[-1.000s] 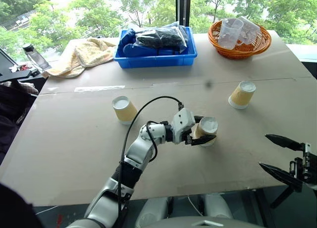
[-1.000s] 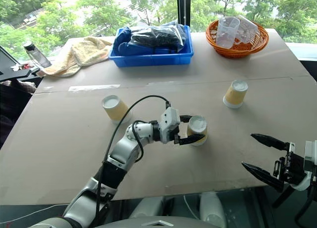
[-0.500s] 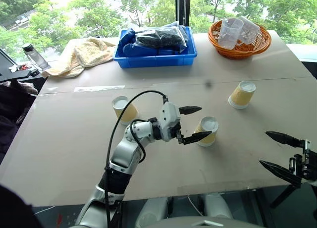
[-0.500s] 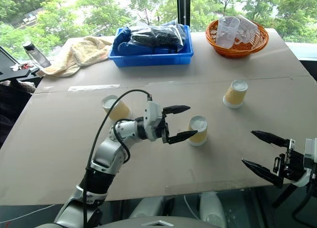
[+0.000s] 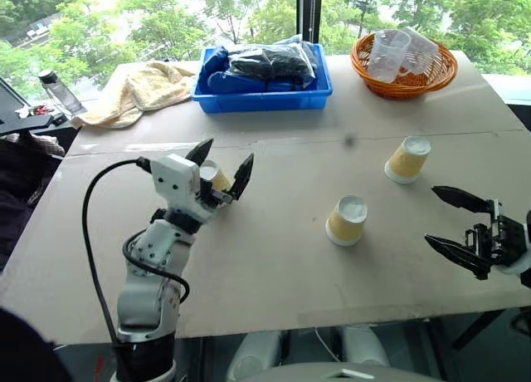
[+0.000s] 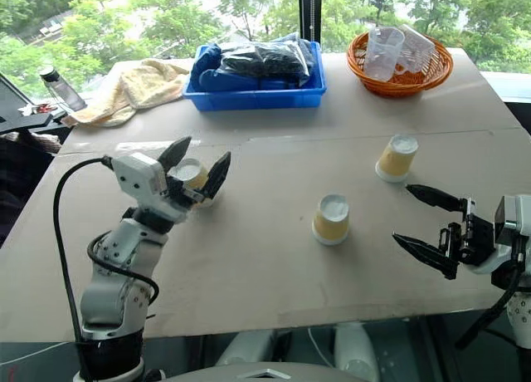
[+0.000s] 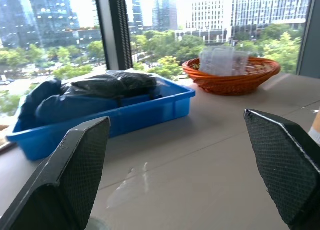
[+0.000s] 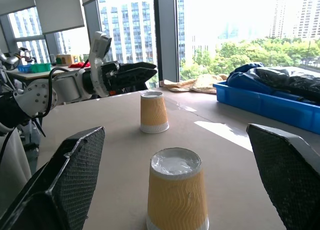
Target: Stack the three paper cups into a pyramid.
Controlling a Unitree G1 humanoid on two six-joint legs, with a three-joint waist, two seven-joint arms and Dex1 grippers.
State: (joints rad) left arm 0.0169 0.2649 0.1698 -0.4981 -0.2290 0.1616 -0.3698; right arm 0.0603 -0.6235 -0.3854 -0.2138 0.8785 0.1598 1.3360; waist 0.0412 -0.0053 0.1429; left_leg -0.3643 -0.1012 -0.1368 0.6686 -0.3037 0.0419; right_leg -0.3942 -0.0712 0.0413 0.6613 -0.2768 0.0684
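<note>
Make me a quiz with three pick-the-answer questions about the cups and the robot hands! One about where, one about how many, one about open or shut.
1. Where is the orange basket?
A. At the table's far right corner
B. Next to the towel
C. On the floor

2. How many paper cups stand on the table?
A. One
B. Three
C. Five

3. How is the right gripper?
A. Shut on a cup
C. Shut on nothing
B. Open, holding nothing

Answers:
1. A: the basket sits at the far right, beside the blue bin.
2. B: one cup in the middle, one farther right, one behind the left gripper.
3. B: its two fingers stand wide apart with only air between them.
</note>
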